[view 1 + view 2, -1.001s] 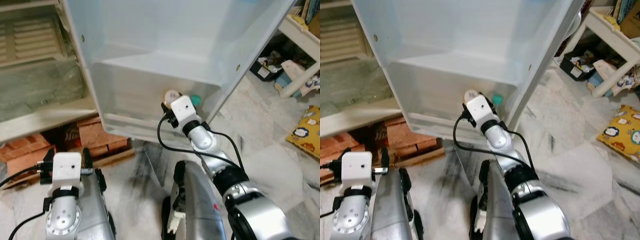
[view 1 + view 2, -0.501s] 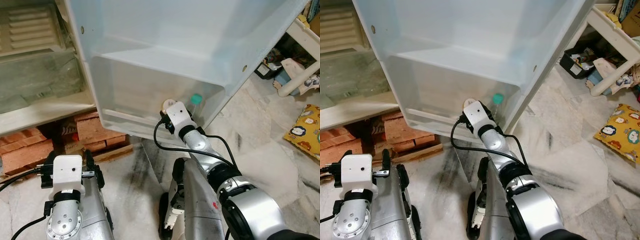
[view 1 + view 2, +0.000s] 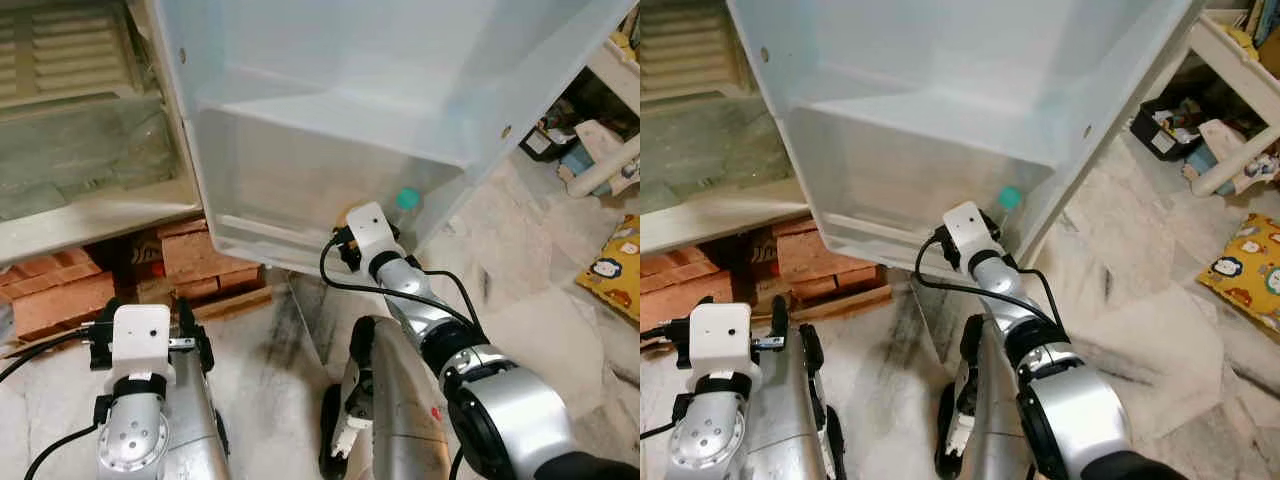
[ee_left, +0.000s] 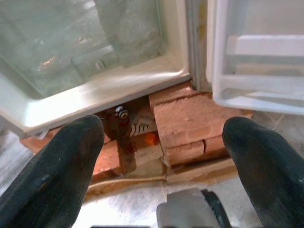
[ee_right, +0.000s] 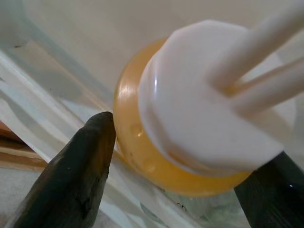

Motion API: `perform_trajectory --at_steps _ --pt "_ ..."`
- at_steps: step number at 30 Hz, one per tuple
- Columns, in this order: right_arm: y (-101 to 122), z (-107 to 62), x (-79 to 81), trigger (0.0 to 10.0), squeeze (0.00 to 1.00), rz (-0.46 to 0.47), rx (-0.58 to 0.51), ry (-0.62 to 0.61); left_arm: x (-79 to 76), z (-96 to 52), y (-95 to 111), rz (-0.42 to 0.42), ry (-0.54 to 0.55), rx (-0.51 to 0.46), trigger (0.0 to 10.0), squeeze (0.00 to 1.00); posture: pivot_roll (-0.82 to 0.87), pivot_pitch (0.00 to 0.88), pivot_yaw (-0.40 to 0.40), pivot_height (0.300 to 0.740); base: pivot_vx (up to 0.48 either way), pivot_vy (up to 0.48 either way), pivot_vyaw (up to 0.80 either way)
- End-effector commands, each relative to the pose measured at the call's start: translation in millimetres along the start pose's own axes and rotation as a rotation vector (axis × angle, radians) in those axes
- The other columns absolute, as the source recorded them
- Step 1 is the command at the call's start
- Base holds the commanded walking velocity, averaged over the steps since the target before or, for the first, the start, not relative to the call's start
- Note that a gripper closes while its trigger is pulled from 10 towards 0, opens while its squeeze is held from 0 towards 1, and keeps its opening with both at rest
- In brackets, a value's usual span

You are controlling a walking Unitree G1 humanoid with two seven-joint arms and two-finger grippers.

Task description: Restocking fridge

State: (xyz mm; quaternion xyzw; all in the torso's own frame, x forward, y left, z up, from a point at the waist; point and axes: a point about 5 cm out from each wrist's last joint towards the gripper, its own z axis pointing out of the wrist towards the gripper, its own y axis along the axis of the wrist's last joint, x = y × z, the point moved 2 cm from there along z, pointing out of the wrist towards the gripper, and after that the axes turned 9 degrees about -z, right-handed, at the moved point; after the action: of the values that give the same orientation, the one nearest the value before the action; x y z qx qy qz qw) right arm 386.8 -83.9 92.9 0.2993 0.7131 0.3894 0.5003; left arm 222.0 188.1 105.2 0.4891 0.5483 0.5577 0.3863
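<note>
bottle (image 5: 180,137), amber with white cap, is gripped between right gripper (image 5: 178,156) fingers in the fridge door shelf (image 3: 270,235). rigid, smooth, likely slippery; hold below cap is advised. left gripper (image 4: 166,156) fingers spread wide, idle.

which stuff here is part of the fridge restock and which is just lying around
Part of the job:
- fridge door shelf
- orange bottle with white cap, between the right gripper jaws
- teal-capped bottle in the shelf
- fridge interior

Lying about:
- bricks under the fridge
- yellow patterned cushion
- white rack with clutter
- idle left gripper
</note>
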Motion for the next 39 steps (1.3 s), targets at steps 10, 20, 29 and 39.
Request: perform_trajectory --at_steps 10,20,29,39 --pt "-22.2 -5.4 -20.0 10.0 1.0 0.052 0.077 -0.063 -3.2 4.2 -9.1 -0.001 -0.013 0.045 10.0 0.0 0.15 0.243 -0.148 0.481 0.0 0.0 0.0" --pt "-3.5 -3.2 -30.7 10.0 1.0 0.083 -0.037 -0.078 -3.0 6.0 -11.4 -0.008 -0.005 0.049 10.0 0.0 0.15 0.212 -0.149 0.481 0.0 0.0 0.0" --pt "-8.8 -14.1 -45.8 10.0 1.0 0.154 -0.106 -0.14 -3.0 9.9 -11.1 -0.004 -0.011 0.041 10.0 0.0 0.14 0.178 -0.143 0.481 0.0 0.0 0.0" --pt "-1.0 -54.0 -31.0 10.0 1.0 0.289 -0.312 -0.142 -4.9 15.0 -7.7 0.004 -0.061 -0.004 10.0 0.0 0.13 0.107 -0.114 0.481 0.0 0.0 0.0"
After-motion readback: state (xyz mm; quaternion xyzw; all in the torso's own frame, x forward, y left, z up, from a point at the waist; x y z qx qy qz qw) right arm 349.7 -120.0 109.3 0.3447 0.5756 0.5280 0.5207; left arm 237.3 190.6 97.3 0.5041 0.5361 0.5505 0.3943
